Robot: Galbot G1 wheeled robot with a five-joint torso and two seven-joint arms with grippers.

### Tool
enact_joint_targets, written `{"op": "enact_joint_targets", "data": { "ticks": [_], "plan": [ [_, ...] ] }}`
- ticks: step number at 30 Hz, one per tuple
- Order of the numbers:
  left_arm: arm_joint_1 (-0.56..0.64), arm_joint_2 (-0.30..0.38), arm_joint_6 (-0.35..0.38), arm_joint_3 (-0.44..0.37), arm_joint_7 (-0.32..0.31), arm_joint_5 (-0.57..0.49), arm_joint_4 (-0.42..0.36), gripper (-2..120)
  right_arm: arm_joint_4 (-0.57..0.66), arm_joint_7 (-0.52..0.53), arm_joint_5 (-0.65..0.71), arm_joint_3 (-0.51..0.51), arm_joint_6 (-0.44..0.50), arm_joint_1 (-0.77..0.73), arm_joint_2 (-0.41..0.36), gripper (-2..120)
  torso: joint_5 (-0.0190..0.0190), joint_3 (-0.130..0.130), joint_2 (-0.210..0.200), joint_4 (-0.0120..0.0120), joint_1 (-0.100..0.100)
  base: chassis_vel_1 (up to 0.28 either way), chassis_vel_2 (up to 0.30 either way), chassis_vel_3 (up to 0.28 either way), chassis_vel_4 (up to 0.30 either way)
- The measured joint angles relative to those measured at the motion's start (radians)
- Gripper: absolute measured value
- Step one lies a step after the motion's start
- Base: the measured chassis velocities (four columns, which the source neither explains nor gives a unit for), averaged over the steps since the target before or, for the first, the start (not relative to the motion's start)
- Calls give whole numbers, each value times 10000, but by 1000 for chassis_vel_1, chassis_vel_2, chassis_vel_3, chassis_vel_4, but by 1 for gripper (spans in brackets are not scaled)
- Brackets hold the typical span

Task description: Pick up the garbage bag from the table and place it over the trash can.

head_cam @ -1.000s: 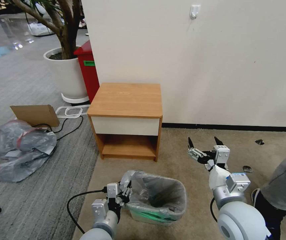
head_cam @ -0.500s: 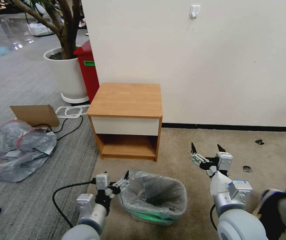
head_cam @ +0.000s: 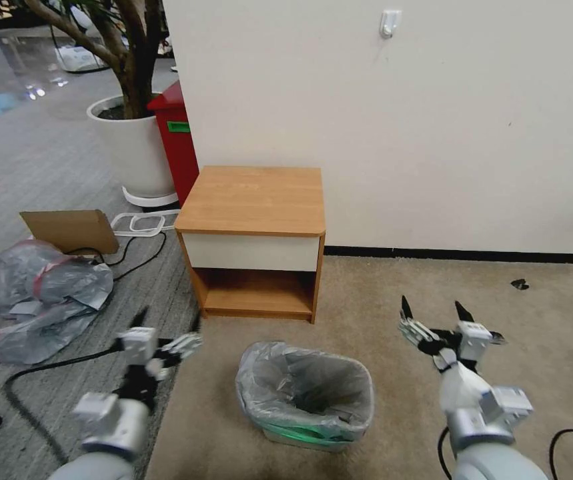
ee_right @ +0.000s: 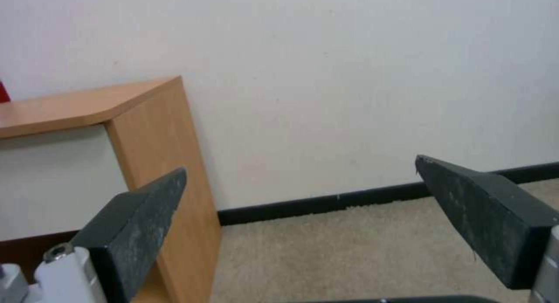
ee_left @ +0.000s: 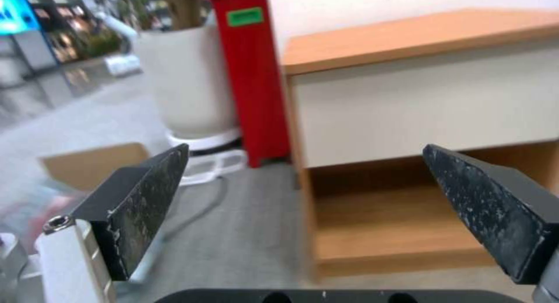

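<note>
With the garbage bag [head_cam: 306, 387] lining the trash can [head_cam: 299, 437] on the carpet before the table [head_cam: 254, 200], my left gripper [head_cam: 166, 327] and right gripper [head_cam: 435, 312] flank it, both spread, empty.

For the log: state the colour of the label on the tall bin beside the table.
Green, on the red bin; clearest in the left wrist view.

White wall [head_cam: 433, 133], beige carpet [head_cam: 379, 293], grey floor [head_cam: 39, 167]
</note>
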Motion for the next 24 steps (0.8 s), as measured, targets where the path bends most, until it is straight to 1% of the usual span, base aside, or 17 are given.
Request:
{"op": "enact_joint_targets", "data": {
  "ticks": [1,2,4,24],
  "plan": [
    [0,0,0,0,0,0,0,100,0,0,0,0,0,0,0,100,0,0,0,0,0,0,0,0,0],
    [193,-41,-115,-292,97,52,53,100,-57,-243,27,215,178,-124,98,100,0,0,0,-1,0,0,0,0,0],
    [325,-74,-155,-503,124,69,83,100,-152,-612,16,549,259,-234,231,100,1,1,0,-2,0,0,0,0,0],
    [288,-78,-96,-437,80,29,104,100,-172,-691,7,597,222,-213,249,100,2,0,0,-2,0,0,0,0,0]
  ]
}}
